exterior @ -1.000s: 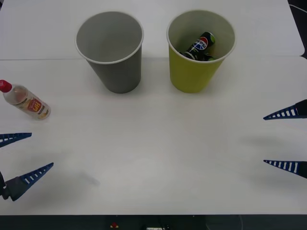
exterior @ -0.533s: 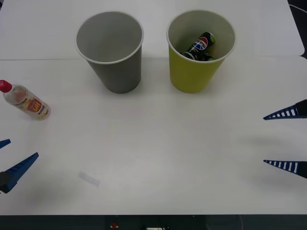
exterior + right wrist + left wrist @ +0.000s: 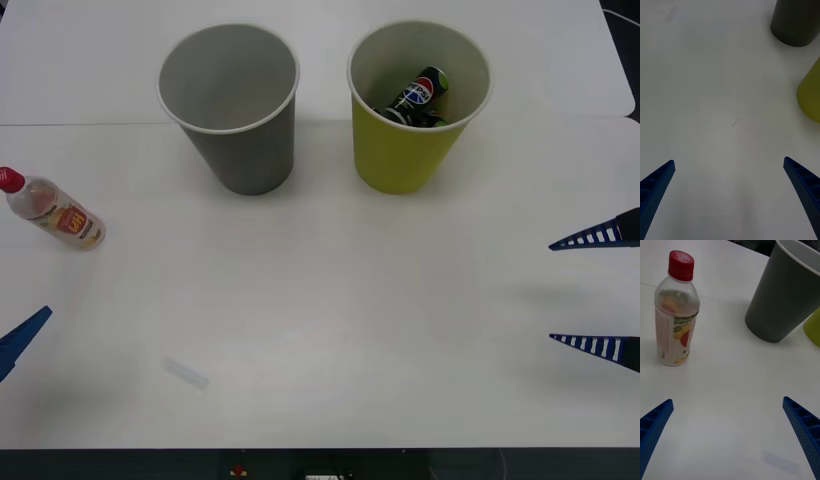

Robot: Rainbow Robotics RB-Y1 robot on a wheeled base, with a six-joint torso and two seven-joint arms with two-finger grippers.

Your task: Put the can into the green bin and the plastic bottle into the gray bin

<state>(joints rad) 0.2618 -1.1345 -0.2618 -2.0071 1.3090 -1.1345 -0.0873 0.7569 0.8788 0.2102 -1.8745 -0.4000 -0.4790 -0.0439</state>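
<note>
Plastic bottle [image 3: 53, 211]: standing upright on the desk [image 3: 330, 300] at the far left in the front view, red cap on top; well apart from both bins; judged the 1 item not yet sorted.
Can [image 3: 418, 97]: tilted inside the green bin [image 3: 410, 150]; this half of the task appears done.
Gray bin [image 3: 240, 140]: upright, nothing visible inside, just beside the green bin and between it and the bottle.
Risk 1, toppling: the bottle is round and stands upright; a finger touching it off-centre would likely push it over toward the left desk edge rather than seat it between the fingers.
Risk 2, tipping a bin: both bins are tall, light-looking and tapered toward the base; a low carry could catch the white rim and knock the gray bin over.
Risk 3, wrong bin: the 2 bins stand close together; a release too far to the right would drop the bottle in with the can.
Left end effector [image 3: 730, 438]: low at the left edge of the front view; fingers spread wide, holding nothing; pointed toward the bottle and the gray bin, touching neither.
Right end effector [image 3: 598, 292]: at the right edge over bare desk; fingers apart, holding nothing; judged idle.
</note>
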